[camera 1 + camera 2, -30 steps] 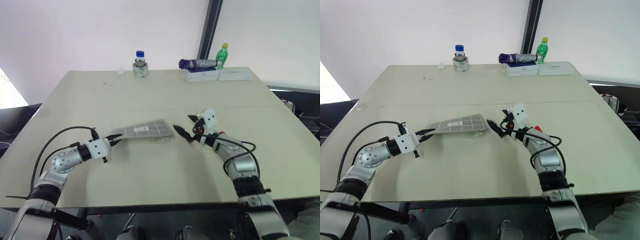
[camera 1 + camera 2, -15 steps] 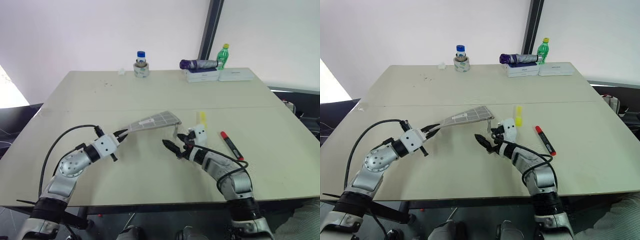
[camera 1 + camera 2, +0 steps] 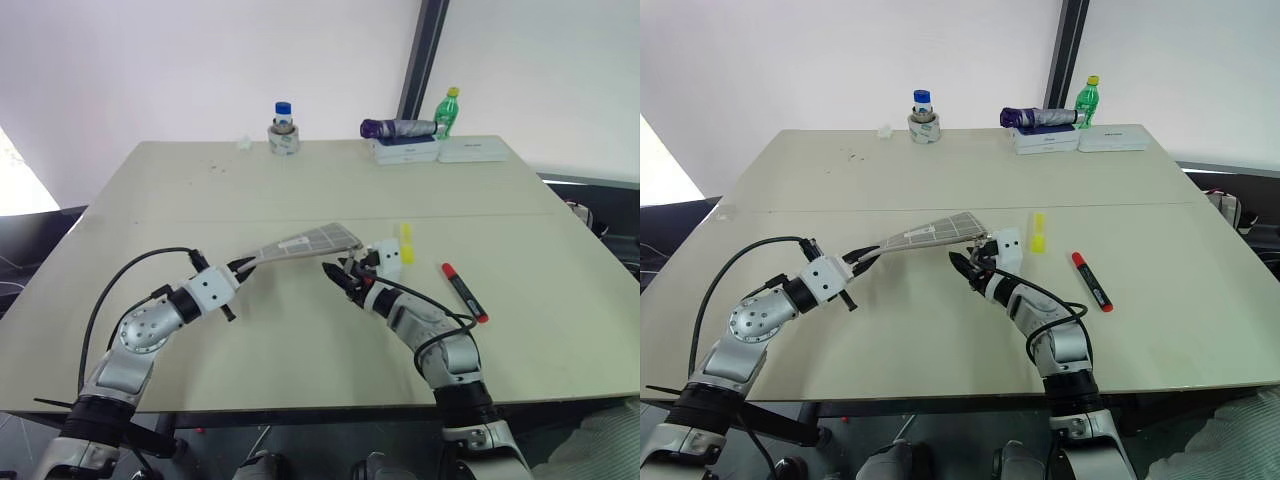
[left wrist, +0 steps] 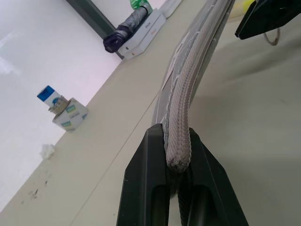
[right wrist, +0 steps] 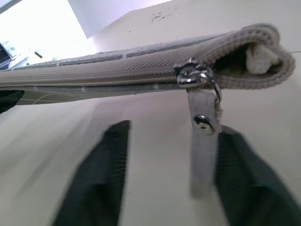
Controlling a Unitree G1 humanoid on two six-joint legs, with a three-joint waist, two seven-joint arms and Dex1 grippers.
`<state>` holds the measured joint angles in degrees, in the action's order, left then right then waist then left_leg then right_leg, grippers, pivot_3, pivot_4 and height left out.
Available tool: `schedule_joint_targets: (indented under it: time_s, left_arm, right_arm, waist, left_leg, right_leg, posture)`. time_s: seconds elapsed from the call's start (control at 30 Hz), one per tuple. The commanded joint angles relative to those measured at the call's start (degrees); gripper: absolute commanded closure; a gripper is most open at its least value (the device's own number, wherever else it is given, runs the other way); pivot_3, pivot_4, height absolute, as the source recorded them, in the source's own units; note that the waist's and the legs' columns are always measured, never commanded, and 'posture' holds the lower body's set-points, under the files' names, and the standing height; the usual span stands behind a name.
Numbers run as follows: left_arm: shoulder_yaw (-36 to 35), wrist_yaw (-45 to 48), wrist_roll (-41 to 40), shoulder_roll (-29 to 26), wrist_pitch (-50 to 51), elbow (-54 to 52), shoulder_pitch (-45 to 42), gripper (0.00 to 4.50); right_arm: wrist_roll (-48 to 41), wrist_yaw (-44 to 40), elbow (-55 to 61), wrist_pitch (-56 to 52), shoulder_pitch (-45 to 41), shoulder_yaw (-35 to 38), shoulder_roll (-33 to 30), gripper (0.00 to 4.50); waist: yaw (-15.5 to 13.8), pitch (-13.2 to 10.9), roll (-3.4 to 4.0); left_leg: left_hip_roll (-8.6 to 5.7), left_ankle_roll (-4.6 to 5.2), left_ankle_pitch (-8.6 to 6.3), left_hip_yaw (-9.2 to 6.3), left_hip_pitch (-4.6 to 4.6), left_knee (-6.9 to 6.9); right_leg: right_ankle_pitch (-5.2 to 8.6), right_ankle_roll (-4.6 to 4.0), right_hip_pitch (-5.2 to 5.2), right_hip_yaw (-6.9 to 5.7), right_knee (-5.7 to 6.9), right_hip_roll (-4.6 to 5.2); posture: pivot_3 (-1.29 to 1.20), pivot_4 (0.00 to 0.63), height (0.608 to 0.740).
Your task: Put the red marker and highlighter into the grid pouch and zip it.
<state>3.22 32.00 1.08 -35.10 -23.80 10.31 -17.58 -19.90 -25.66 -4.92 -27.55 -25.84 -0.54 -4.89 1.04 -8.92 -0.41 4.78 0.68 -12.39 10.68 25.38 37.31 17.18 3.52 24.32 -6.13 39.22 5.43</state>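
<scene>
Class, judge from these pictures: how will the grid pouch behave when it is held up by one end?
The grid pouch probably flexes: pinched at one end by the left gripper, it bows along its length. It seems light, since that single grip holds it off the table. Its dangling zipper pull will likely swing.

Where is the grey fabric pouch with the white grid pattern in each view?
Left eye view: grey grid pouch mid-table, lifted.
Right eye view: centre, same pose.
Left wrist view: its edge runs up from the left gripper clamping it.
Right wrist view: its zipper edge crosses above the right gripper.
Shared landmark: metal zipper pull.
</scene>
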Motion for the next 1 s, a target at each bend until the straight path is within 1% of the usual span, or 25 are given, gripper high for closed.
schedule_joint_targets:
  time_s: [0.03,0.07,0.17,0.27,0.37,0.5,0.7,0.8,0.9,1.0]
  left_arm:
    - [-1.4,-1.0,0.4,0.3,0.2,-1.7,-0.2,4.50]
    - [-1.3,-1.1,0.6,0.4,0.2,-1.5,-0.2,4.50]
    - [-0.7,-1.1,1.9,0.5,0.2,-1.2,-0.3,4.50]
    - [-0.2,-1.5,2.9,1.2,1.1,-1.5,-0.3,4.50]
    - [1.1,-2.4,5.3,2.4,2.5,-2.5,0.3,4.50]
    - [2.1,-3.0,7.1,4.3,5.3,-5.7,1.6,4.50]
    - [4.2,-4.1,10.4,6.7,10.1,-10.5,2.9,4.50]
    - [5.6,-5.3,13.7,7.0,12.8,-11.2,3.0,4.50]
    - [6.1,-5.9,14.5,7.9,14.3,-11.1,2.6,4.50]
    - [7.3,-5.8,15.8,8.6,14.5,-10.9,1.3,4.50]
  right_arm:
    - [0.8,-0.3,2.6,1.1,-0.7,0.1,-1.8,4.03]
    - [2.6,-0.8,3.1,1.6,-0.6,-1.6,-3.1,4.48]
    - [8.5,-2.2,4.3,4.0,-0.7,-7.3,-6.8,4.48]
    - [12.0,-1.0,4.6,3.5,-2.3,-10.3,-7.6,4.48]
    - [18.6,-2.9,3.9,5.7,-3.9,-16.6,-9.8,4.48]
    - [20.6,-4.0,3.7,5.8,-5.0,-19.2,-9.3,4.48]
    - [23.6,-7.6,0.5,9.7,-8.2,-23.1,-8.4,4.48]
    - [23.1,-13.8,1.0,16.2,-9.6,-26.0,-8.8,4.48]
    - [23.4,-15.7,0.9,18.1,-9.9,-26.3,-8.5,4.48]
    - [25.2,-18.4,-0.8,22.8,-11.1,-28.4,-8.5,4.48]
  waist:
    - [0.0,0.0,0.00]
    - [0.0,0.0,0.00]
    - [0.1,0.0,0.00]
    - [0.2,0.0,0.00]
    - [0.2,0.0,0.00]
    - [0.0,0.0,0.00]
    - [0.0,0.0,-0.02]
    - [0.0,0.0,-0.02]
    - [-0.1,0.0,-0.02]
    - [-0.2,0.0,-0.03]
  left_leg:
    - [0.00,0.00,0.00,0.00,0.00,0.00]
    - [-0.01,0.00,0.00,0.00,0.00,0.00]
    - [0.00,0.01,0.00,0.00,0.00,-0.01]
    - [0.00,0.00,0.00,0.00,-0.01,-0.05]
    - [0.01,-0.02,0.01,0.02,0.00,-0.06]
    - [0.01,-0.02,0.01,0.04,0.01,-0.05]
    - [0.00,-0.02,0.01,0.03,0.01,-0.02]
    - [0.00,-0.02,0.01,0.05,0.01,-0.03]
    - [0.00,-0.02,0.01,0.04,0.01,-0.03]
    - [0.00,-0.02,0.01,0.04,0.01,0.01]
  right_leg:
    - [0.00,0.00,0.00,0.00,0.00,0.01]
    - [0.00,0.00,0.00,0.00,-0.01,0.01]
    - [0.00,0.00,0.01,0.00,-0.01,0.01]
    - [0.00,0.00,0.04,0.00,0.00,0.00]
    - [0.00,0.00,0.06,0.00,0.00,-0.01]
    - [0.01,0.00,0.06,0.00,-0.01,0.00]
    - [0.01,0.00,0.04,0.00,-0.01,0.01]
    - [0.01,0.01,0.05,0.00,-0.02,0.00]
    - [0.01,0.01,0.05,-0.01,-0.02,0.00]
    - [0.01,0.00,0.03,-0.01,-0.02,0.01]
  posture:
    - [0.00,0.150,0.740]
    - [0.00,0.150,0.740]
    - [0.00,0.150,0.740]
    - [0.00,0.150,0.740]
    - [0.00,0.150,0.740]
    - [0.00,0.150,0.740]
    - [0.00,0.150,0.740]
    - [0.00,0.150,0.740]
    - [0.00,0.150,0.740]
    - [0.00,0.150,0.740]
